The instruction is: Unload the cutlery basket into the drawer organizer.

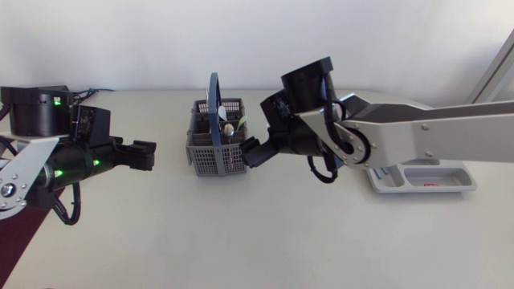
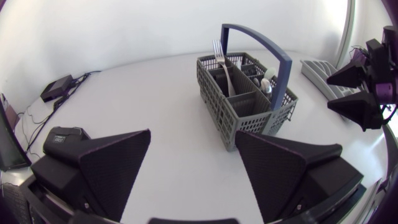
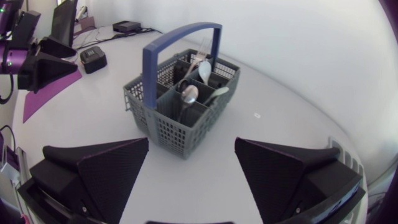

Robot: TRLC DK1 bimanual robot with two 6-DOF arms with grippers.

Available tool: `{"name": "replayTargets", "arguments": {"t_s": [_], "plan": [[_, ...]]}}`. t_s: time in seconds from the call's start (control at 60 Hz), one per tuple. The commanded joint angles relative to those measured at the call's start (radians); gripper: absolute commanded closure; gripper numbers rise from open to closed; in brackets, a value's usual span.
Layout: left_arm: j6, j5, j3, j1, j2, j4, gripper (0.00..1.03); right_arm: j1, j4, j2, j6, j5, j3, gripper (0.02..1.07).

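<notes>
A grey cutlery basket (image 1: 215,148) with a blue hoop handle (image 1: 214,96) stands mid-table, between my two grippers. It holds a fork (image 2: 221,57) and spoons (image 3: 190,94), standing upright in its compartments. My left gripper (image 1: 144,155) hovers open to the basket's left, well short of it, with nothing between its fingers. My right gripper (image 1: 250,152) is open too, its fingertips close to the basket's right side and not touching it. The white drawer organizer (image 1: 422,178) lies at the right, partly under my right arm.
A small black box (image 3: 93,59) and cables sit on the table behind my left arm. A dark purple mat (image 3: 50,93) covers the table's left corner. My right gripper (image 2: 352,90) shows beyond the basket (image 2: 245,102) in the left wrist view.
</notes>
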Motion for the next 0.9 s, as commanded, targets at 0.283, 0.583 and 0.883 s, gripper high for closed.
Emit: {"name": "replayTargets", "arguments": {"t_s": [0.283, 0.583, 0.883], "plan": [[0.023, 0.178, -0.013, 0.097, 0.141, 0.162, 0.09, 0.028, 0.070, 0.266, -0.006, -0.095, 0.253, 0.07], [0.032, 0.210, -0.005, 0.122, 0.202, 0.227, 0.09, 0.059, 0.122, 0.418, -0.023, -0.077, 0.384, 0.17], [0.033, 0.210, -0.011, 0.127, 0.217, 0.242, 0.09, 0.089, 0.259, 0.415, -0.061, -0.046, 0.312, 0.81]]}}
